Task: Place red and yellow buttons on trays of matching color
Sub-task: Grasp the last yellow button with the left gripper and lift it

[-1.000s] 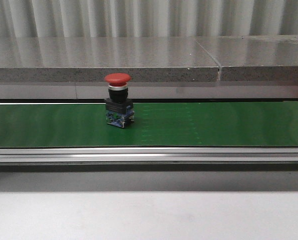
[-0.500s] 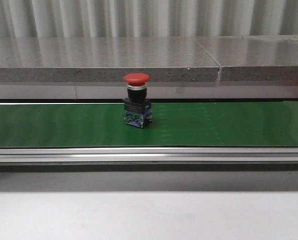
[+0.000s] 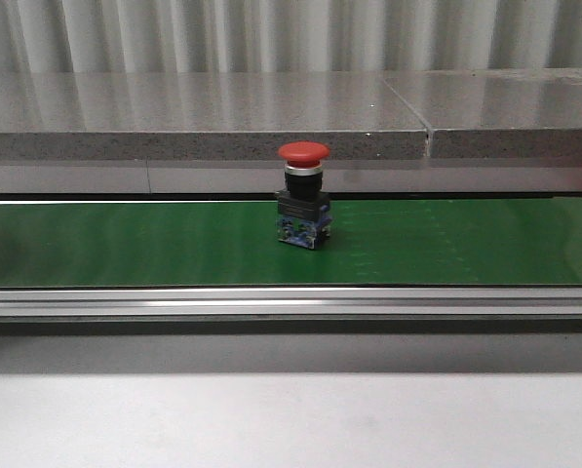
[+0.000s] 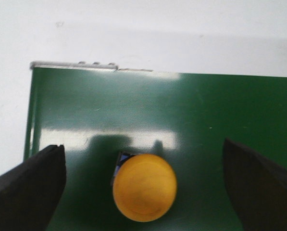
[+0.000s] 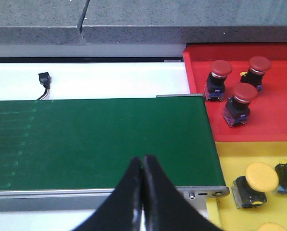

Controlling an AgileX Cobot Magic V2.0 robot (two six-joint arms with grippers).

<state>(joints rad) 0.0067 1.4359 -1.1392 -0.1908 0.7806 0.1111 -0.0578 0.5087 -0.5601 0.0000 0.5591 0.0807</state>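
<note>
Right hand (image 5: 143, 166) closed over green belt (image 5: 95, 142); red tray (image 5: 273, 120) holds three red buttons (image 5: 244, 98).

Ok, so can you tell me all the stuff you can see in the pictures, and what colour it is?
Conveyor belt: one, green, running across the table.
Red button on belt: one, standing upright on the belt.
Yellow button on belt: one, between the left fingers, not touched.
Red tray: one, past the belt's end.
Red buttons in tray: three.
Yellow tray: one, beside the red tray.
Yellow buttons in tray: at least three, partly cut off.
Left gripper: black, open.
Right gripper: black, shut, empty.
</note>
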